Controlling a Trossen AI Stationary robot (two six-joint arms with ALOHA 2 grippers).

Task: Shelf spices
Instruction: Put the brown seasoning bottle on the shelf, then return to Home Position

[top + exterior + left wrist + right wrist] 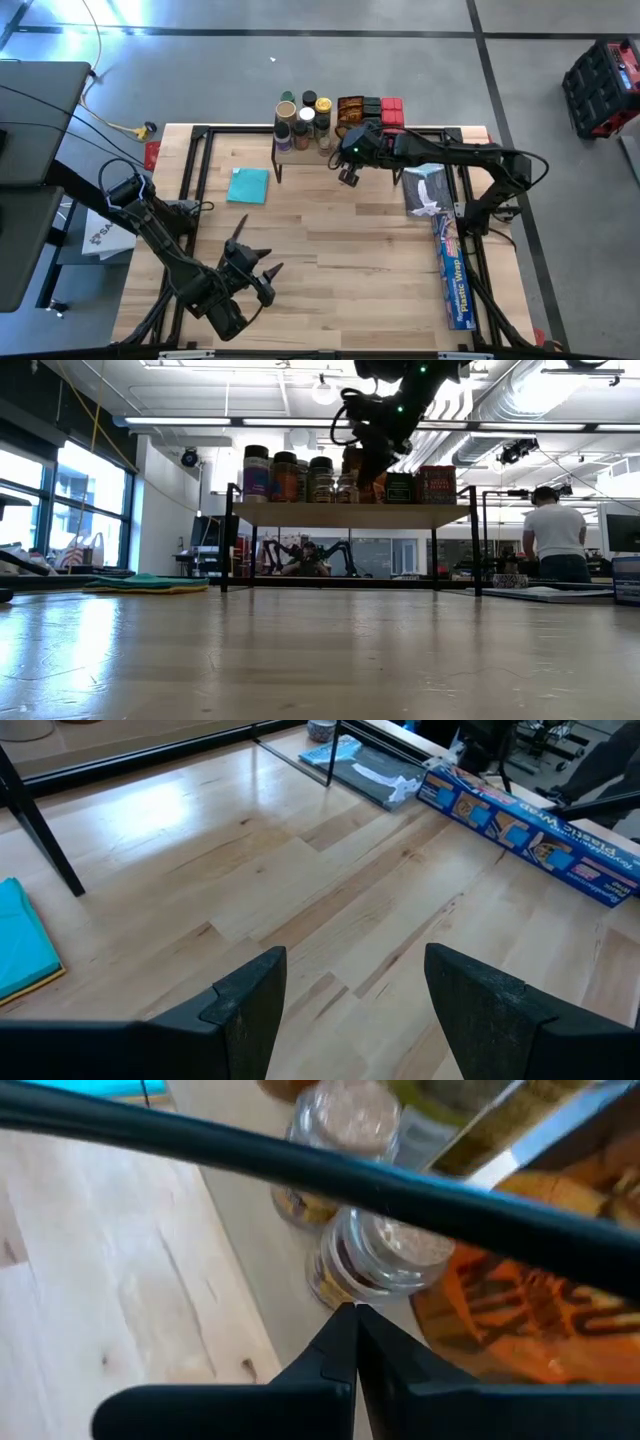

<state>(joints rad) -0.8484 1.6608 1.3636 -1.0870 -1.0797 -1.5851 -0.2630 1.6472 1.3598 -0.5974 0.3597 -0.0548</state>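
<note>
The shelf (292, 153) (340, 515) stands at the table's far edge. On its top stand several round jars (300, 115) (285, 475), orange-brown packets (350, 106) and red boxes (391, 107) (436, 482). My right gripper (349, 175) (372, 455) (355, 1325) is shut and hangs over the shelf's near edge, next to the jars. Its tips are right by a clear jar with a tan lid (385, 1250), with an orange packet (520, 1315) beside it. My left gripper (262, 262) (355, 995) is open above the bare table near the near edge. My right gripper's shut fingertips (345, 1330) point at the lower side (345, 1285) of the clear tan-lidded jar, which stands upright on the shelf top. I cannot tell whether they touch it.
A teal cloth (248, 185) (20, 935) lies left of the shelf. A long blue plastic-wrap box (455, 270) (530, 825) and a flat clear packet (430, 190) lie on the right side. A dark bar (300, 1165) crosses the right wrist view. A person (555, 535) stands beyond the table.
</note>
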